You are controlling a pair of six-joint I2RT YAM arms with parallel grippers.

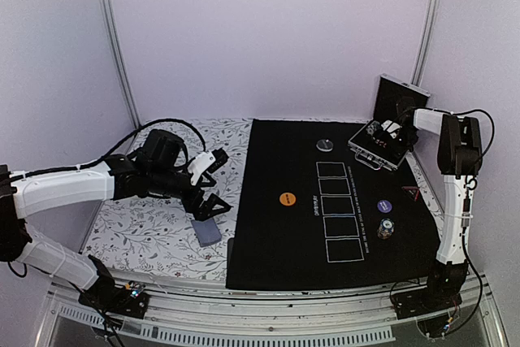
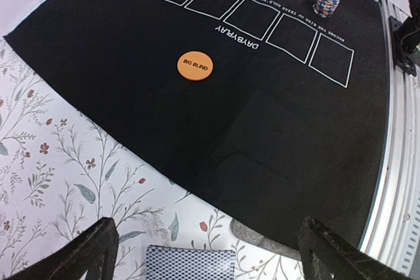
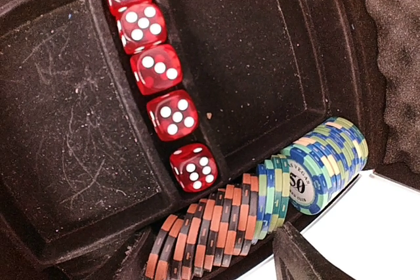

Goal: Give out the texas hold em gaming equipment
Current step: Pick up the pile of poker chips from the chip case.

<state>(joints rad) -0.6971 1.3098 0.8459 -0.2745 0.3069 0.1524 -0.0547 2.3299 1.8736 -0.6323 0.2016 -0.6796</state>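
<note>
1. Currently our left fingers (image 1: 206,207) stand spread as wide as they go and hold nothing. They hang over the grey-blue-backed deck of playing cards (image 2: 190,263), which lies flat on the floral-patterned tabletop (image 1: 146,233), just beside the left edge of the black felt mat (image 1: 276,241).
2. We judge the risk here to be a shallow or off-centre pinch. That would lift only the top cards and fan the others out, while coming down too low would jam the tips into the tabletop.
3. Across the mat lie the round orange "BIG BLIND" disc (image 2: 195,65), the round silver disc (image 1: 325,145) at the far edge, and the round purple disc (image 1: 386,207). The short stack of striped poker chips (image 1: 385,227) sits just beside the purple disc, with the small red triangle marker (image 1: 409,193) further right. A low sweep of either arm could nudge any of these out of place.
4. Our right fingers (image 1: 380,132) are over the open silver-edged black-lined case (image 1: 370,156). The wrist view shows a row of striped chips on edge (image 3: 262,208) in the case's slot, next to five translucent red dice (image 3: 164,70). Both dark fingertips show, standing well apart, but we cannot tell whether they hold anything.
5. We think the danger at the case is a loose grip on these tightly packed chips. Some could slip and roll away, and the dice or the case itself could be knocked.
</note>
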